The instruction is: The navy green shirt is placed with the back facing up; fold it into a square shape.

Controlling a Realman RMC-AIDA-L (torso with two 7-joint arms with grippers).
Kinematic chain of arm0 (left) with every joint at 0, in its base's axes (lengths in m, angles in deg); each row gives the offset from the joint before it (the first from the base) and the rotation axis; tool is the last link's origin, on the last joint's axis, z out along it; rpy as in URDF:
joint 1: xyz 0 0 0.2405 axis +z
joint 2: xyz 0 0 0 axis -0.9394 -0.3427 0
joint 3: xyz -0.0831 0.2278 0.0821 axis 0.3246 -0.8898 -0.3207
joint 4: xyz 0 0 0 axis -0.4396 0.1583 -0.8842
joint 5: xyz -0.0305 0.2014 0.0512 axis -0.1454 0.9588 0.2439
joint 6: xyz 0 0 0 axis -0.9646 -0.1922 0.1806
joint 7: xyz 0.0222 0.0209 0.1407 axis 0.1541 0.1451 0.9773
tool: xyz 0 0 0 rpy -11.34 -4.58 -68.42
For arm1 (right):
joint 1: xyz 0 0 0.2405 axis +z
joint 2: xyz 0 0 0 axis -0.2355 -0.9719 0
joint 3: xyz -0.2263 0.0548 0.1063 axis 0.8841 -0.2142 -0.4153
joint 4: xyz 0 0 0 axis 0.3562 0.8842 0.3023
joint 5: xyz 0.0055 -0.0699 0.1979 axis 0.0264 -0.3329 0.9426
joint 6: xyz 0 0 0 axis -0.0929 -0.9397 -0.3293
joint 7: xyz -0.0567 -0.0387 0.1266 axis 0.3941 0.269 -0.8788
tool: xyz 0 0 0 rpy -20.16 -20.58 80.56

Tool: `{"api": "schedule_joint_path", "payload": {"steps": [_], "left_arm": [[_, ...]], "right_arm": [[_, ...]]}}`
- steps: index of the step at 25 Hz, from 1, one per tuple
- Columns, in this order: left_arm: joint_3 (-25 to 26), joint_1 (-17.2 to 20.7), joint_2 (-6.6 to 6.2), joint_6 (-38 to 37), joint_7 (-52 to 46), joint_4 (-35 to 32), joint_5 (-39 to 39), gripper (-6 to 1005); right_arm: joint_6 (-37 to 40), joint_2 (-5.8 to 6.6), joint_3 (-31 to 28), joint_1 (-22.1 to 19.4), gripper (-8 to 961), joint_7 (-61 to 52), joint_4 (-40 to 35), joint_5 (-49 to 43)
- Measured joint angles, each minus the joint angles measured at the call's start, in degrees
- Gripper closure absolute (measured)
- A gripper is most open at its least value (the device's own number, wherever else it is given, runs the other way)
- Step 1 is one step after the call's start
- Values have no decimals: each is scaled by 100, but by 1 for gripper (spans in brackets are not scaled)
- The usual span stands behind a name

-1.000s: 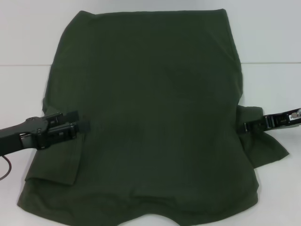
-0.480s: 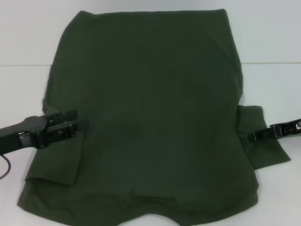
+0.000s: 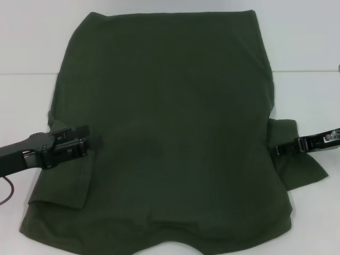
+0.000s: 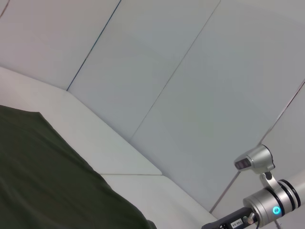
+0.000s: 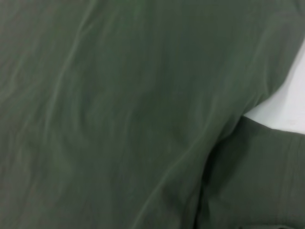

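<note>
Right wrist view fills with navy green shirt (image 5: 119, 109) folds

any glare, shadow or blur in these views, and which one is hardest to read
Head view: even light, no glare; the navy green shirt reads dark, so the black left gripper and right gripper blend into it. Left wrist view: bright wall, clear. Right wrist view: hardest, soft cloth filling the picture.
</note>
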Motion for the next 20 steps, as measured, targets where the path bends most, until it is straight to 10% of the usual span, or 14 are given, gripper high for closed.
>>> {"api": "schedule_joint_path", "payload": {"steps": [20], "left_arm": [[146, 34, 5, -66, 0, 0, -17, 188]], "right_arm": [[-156, 41, -8, -58, 430, -332, 13, -39]]}}
